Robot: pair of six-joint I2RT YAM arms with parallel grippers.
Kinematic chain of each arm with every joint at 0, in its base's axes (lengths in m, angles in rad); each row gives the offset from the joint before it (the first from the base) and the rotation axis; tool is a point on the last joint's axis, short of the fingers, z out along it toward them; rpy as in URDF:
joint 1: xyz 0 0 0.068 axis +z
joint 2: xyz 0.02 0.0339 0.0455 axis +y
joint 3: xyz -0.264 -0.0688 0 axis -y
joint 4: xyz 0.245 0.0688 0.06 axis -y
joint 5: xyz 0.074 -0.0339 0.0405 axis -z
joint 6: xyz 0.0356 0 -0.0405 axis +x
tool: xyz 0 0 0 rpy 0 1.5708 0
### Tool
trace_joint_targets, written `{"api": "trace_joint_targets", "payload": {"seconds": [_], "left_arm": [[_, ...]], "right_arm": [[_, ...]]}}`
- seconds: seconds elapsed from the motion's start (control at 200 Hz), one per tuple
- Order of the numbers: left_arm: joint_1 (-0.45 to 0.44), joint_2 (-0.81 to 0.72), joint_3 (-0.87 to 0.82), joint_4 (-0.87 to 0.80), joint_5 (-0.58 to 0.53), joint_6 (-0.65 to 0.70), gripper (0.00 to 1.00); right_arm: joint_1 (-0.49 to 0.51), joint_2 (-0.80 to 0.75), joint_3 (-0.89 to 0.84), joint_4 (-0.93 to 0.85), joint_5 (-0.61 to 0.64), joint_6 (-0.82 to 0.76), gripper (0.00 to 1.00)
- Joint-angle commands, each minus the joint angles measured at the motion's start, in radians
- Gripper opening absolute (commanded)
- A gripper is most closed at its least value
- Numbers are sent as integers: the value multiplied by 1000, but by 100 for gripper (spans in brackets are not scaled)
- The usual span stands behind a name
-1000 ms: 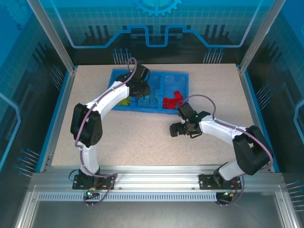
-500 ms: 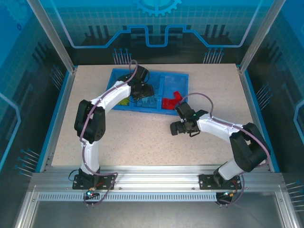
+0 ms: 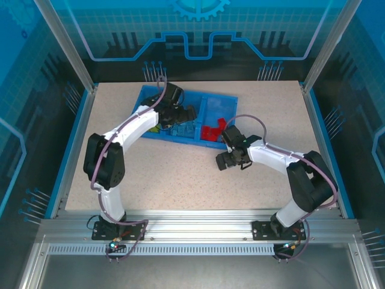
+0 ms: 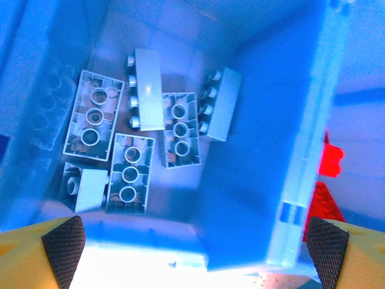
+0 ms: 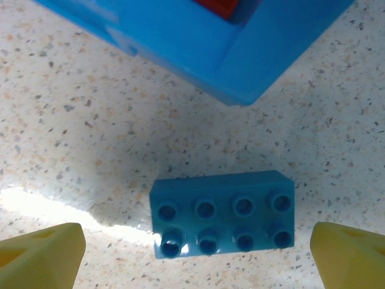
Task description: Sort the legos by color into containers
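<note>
Left claw has sprung open over the middle compartment; open right claw should straddle the blue brick squarely.

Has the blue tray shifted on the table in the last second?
Yes, slightly. The tray's right end has swung toward the arms and a little left, away from the table's far edge. Its left end looks about where it was.

Blue tray compartment seen from above, several light blue legos jumbled inside, red legos past its right wall, left gripper spread wide.
</note>
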Motion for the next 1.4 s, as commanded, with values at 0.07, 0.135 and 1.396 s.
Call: {"api": "trace_joint_targets", "payload": {"seconds": [0.07,0.135,1.396], "left_arm": [[9,-94,-48,52,68,-66,99],[9,-108,-58,58,76,-78,99],[146,-601,-685,36,-104,-94,99]], "right_arm": [[-41,42,24,-21,-7,-13,96],[-33,61,28,-16,-16,-20,95],[95,332,784,-57,-327,188,50]]}}
